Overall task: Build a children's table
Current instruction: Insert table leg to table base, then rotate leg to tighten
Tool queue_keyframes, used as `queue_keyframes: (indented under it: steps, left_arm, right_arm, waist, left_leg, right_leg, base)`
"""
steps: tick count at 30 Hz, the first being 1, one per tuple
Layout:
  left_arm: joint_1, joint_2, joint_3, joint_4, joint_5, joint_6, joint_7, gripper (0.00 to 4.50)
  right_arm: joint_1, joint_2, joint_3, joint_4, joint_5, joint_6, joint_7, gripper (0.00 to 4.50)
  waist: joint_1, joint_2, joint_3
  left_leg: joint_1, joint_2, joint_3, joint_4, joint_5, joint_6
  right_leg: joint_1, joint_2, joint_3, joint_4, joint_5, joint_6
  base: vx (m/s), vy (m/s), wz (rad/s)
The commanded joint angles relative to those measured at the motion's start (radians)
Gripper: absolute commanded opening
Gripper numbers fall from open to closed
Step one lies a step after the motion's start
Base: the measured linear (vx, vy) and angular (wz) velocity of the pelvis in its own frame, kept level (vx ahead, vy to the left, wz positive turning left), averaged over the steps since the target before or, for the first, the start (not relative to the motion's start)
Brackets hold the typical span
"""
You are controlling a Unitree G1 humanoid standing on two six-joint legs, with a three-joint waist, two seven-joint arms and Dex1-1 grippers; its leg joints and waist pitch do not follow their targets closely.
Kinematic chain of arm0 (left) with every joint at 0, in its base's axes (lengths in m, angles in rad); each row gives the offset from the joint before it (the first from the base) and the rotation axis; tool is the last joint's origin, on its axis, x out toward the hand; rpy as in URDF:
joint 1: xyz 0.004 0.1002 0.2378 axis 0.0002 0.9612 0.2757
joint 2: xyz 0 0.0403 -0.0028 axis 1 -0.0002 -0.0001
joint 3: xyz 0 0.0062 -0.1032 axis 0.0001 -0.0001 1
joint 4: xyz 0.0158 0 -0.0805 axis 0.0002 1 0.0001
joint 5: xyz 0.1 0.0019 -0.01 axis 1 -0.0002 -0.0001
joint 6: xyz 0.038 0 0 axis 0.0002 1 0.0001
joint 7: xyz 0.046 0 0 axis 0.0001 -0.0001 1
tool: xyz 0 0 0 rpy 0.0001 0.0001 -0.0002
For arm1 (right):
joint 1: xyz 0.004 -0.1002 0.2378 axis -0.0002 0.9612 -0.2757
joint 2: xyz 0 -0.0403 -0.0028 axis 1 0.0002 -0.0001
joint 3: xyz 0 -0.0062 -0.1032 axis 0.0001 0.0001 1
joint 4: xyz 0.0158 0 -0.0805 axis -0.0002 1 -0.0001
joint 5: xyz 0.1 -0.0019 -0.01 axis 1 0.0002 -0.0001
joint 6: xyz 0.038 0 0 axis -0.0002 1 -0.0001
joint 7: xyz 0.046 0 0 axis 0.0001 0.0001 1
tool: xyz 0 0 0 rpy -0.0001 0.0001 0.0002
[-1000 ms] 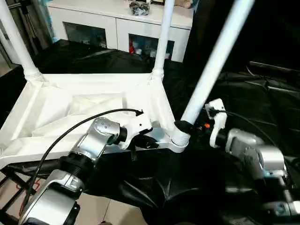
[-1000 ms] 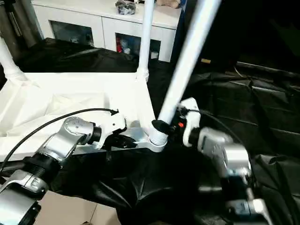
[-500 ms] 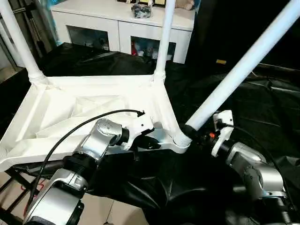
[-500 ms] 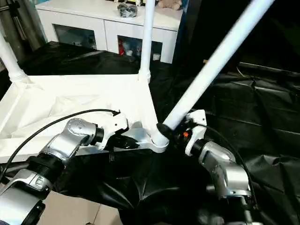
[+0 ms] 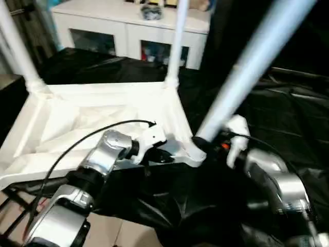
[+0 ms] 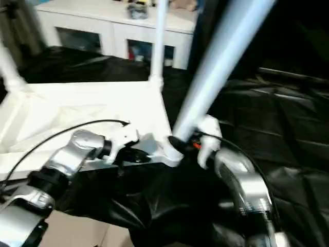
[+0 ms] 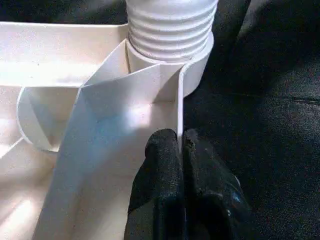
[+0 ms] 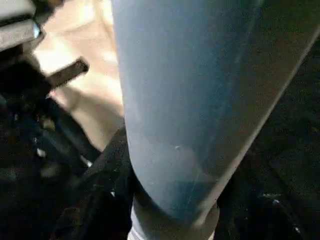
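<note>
Down low, the left gripper [image 7: 181, 150] pinches the thin side wall of the white tabletop [image 5: 87, 121], right beside the near right corner socket [image 7: 197, 65]. The right gripper [image 5: 205, 144] is wrapped tight around the bottom of a long white leg [image 5: 247, 64], which leans up to the right from that socket. The tabletop lies upside down on the black cloth [image 5: 288, 118]. Two more legs [image 5: 174, 43] stand up at its far corners.
</note>
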Motion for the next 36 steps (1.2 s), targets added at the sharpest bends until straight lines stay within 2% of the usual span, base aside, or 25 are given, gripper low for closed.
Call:
queue_keyframes:
  steps: [1,2,4,5,7,13,15,17,18,20,22,23,25,28,30,31,32,34,35,36]
  left_arm:
    - [0.009,0.006,0.012,-0.001,-0.009,-0.006,0.011,0.00]
    - [0.009,0.009,0.013,0.001,-0.010,-0.008,0.008,0.00]
    - [0.008,0.011,0.013,0.000,-0.011,-0.012,0.005,0.00]
    - [0.008,0.013,0.013,0.000,-0.012,-0.014,0.003,0.00]
    - [0.008,0.016,0.010,-0.003,-0.014,-0.025,-0.007,0.00]
    - [0.012,0.038,-0.007,-0.022,-0.030,-0.085,-0.108,0.00]
    - [0.012,0.051,-0.018,-0.030,-0.031,-0.100,-0.146,0.00]
    - [0.011,0.064,-0.025,-0.039,-0.037,-0.107,-0.184,0.00]
    - [0.011,0.064,-0.025,-0.039,-0.037,-0.107,-0.184,0.00]
    - [0.009,0.075,-0.027,-0.049,-0.050,-0.111,-0.228,0.00]
    - [0.007,0.076,-0.026,-0.047,-0.049,-0.113,-0.231,0.00]
    - [0.003,0.076,-0.022,-0.041,-0.043,-0.116,-0.225,0.00]
    - [-0.012,0.069,-0.009,-0.013,-0.026,-0.116,-0.182,0.00]
    - [-0.023,0.059,0.006,0.006,-0.017,-0.104,-0.139,0.00]
    - [-0.034,0.041,0.029,0.017,-0.020,-0.073,-0.075,0.00]
    - [-0.034,0.041,0.029,0.017,-0.020,-0.073,-0.075,0.00]
    - [-0.048,0.024,0.049,0.025,-0.023,-0.035,-0.019,0.00]
    - [-0.058,0.008,0.065,0.029,-0.024,0.003,0.029,0.00]
    - [-0.066,-0.004,0.075,0.030,-0.027,0.026,0.056,0.00]
    - [-0.068,-0.007,0.077,0.031,-0.028,0.030,0.060,0.00]
  right_arm:
    - [0.037,-0.012,0.063,0.068,-0.034,0.036,0.037,1.87]
    - [0.027,-0.017,0.073,0.076,-0.037,0.029,0.054,1.87]
    - [0.020,-0.019,0.076,0.081,-0.034,0.028,0.066,1.87]
    - [0.012,-0.022,0.082,0.089,-0.035,0.024,0.079,1.87]
    - [0.004,-0.027,0.086,0.104,-0.036,0.018,0.096,1.86]
    - [0.005,-0.048,0.092,0.129,-0.021,-0.067,0.220,1.86]
    - [0.007,-0.056,0.093,0.126,-0.007,-0.072,0.259,1.86]
    - [0.008,-0.071,0.100,0.125,0.006,-0.077,0.305,1.86]
    - [0.008,-0.071,0.100,0.125,0.006,-0.077,0.305,1.86]
    - [0.013,-0.093,0.118,0.129,-0.004,-0.101,0.349,1.86]
    - [0.013,-0.098,0.124,0.134,-0.012,-0.113,0.360,1.86]
    - [0.014,-0.101,0.127,0.139,-0.019,-0.125,0.370,1.86]
    - [0.014,-0.093,0.127,0.153,-0.034,-0.144,0.367,1.86]
    - [0.011,-0.080,0.123,0.169,-0.044,-0.156,0.351,1.86]
    - [0.009,-0.058,0.117,0.188,-0.045,-0.168,0.315,1.86]
    - [0.009,-0.058,0.117,0.188,-0.045,-0.168,0.315,1.86]
    - [-0.006,-0.029,0.104,0.233,-0.063,-0.174,0.241,1.86]
    - [-0.030,0.001,0.087,0.294,-0.089,-0.173,0.146,1.86]
    - [-0.051,0.021,0.074,0.340,-0.104,-0.174,0.078,1.86]
    - [-0.057,0.026,0.071,0.352,-0.107,-0.175,0.061,1.86]
  waist:
    - [-0.005,-0.001,-0.031]
    - [-0.007,-0.015,-0.033]
    - [-0.007,-0.012,-0.032]
    - [-0.009,-0.021,-0.032]
    - [-0.008,-0.019,-0.032]
    - [-0.007,-0.014,-0.033]
    - [-0.006,-0.014,-0.034]
    - [-0.004,-0.010,-0.036]
    - [-0.004,-0.010,-0.036]
    - [0.000,-0.007,-0.041]
    - [0.001,-0.009,-0.041]
    - [0.003,-0.011,-0.043]
    - [0.005,-0.012,-0.044]
    - [0.007,-0.013,-0.041]
    - [0.008,-0.015,-0.037]
    - [0.008,-0.015,-0.036]
    - [0.007,-0.015,-0.036]
    - [0.001,-0.014,-0.033]
    - [-0.011,-0.016,-0.032]
    - [-0.017,-0.017,-0.030]
  left_leg:
    - [0.013,0.006,-0.011,-0.067,-0.475,0.002]
    - [0.010,0.005,-0.011,-0.066,-0.468,0.008]
    - [0.011,0.006,-0.011,-0.067,-0.469,0.011]
    - [0.010,0.005,-0.010,-0.066,-0.468,0.014]
    - [0.012,0.006,-0.011,-0.066,-0.472,0.015]
    - [0.012,0.008,-0.011,-0.068,-0.482,0.019]
    - [0.011,0.010,-0.011,-0.071,-0.481,0.022]
    - [0.009,0.016,-0.010,-0.076,-0.471,0.021]
    - [0.009,0.016,-0.010,-0.076,-0.471,0.021]
    - [0.005,0.021,-0.007,-0.079,-0.440,0.020]
    - [0.004,0.021,-0.003,-0.079,-0.427,0.022]
    - [0.004,0.021,0.001,-0.077,-0.404,0.025]
    - [0.003,0.021,0.004,-0.077,-0.377,0.029]
    - [0.002,0.019,0.005,-0.076,-0.379,0.029]
    - [0.007,0.017,0.001,-0.077,-0.408,0.018]
    - [0.007,0.016,-0.001,-0.077,-0.414,0.016]
    - [0.007,0.017,-0.002,-0.078,-0.421,0.013]
    - [0.012,0.015,-0.006,-0.076,-0.453,0.001]
    - [0.006,0.013,-0.014,-0.077,-0.476,-0.013]
    - [0.003,0.012,-0.016,-0.076,-0.488,-0.017]
  right_leg:
    - [0.013,-0.058,0.015,-0.122,-0.700,-0.029]
    - [0.015,-0.058,0.015,-0.120,-0.700,-0.024]
    - [0.011,-0.058,0.016,-0.120,-0.700,-0.026]
    - [0.011,-0.057,0.015,-0.121,-0.703,-0.023]
    - [0.010,-0.059,0.014,-0.121,-0.709,-0.023]
    - [0.009,-0.062,0.014,-0.122,-0.699,-0.026]
    - [0.011,-0.062,0.017,-0.117,-0.674,-0.039]
    - [0.014,-0.060,0.023,-0.106,-0.608,-0.069]
    - [0.014,-0.060,0.023,-0.106,-0.608,-0.069]
    - [0.020,-0.059,0.031,-0.090,-0.490,-0.117]
    - [0.021,-0.057,0.033,-0.085,-0.447,-0.135]
    - [0.024,-0.056,0.035,-0.078,-0.398,-0.158]
    - [0.028,-0.056,0.037,-0.074,-0.362,-0.171]
    - [0.030,-0.057,0.036,-0.076,-0.395,-0.165]
    - [0.026,-0.061,0.032,-0.088,-0.513,-0.127]
    - [0.025,-0.061,0.031,-0.091,-0.537,-0.117]
    - [0.025,-0.061,0.030,-0.093,-0.557,-0.108]
    - [0.016,-0.061,0.025,-0.100,-0.615,-0.090]
    - [0.020,-0.061,0.016,-0.103,-0.649,-0.074]
    - [0.021,-0.060,0.012,-0.105,-0.666,-0.066]
  base:
    - [0.000,0.000,0.00]
    - [0.000,0.000,0.00]
    - [0.000,0.000,0.00]
    - [0.000,0.000,0.00]
    - [0.000,0.000,0.00]
    - [0.000,0.000,0.00]
    - [0.000,0.000,0.00]
    - [0.000,0.000,0.00]
    - [0.000,0.000,0.00]
    - [0.000,0.000,0.00]
    - [0.000,0.000,0.00]
    - [0.000,0.000,0.00]
    - [0.000,0.000,0.00]
    - [0.000,0.000,0.00]
    - [0.000,0.000,0.00]
    - [0.000,0.000,0.00]
    - [0.000,0.000,0.00]
    - [0.000,0.000,0.00]
    - [0.000,0.000,0.00]
    - [0.000,0.000,0.00]
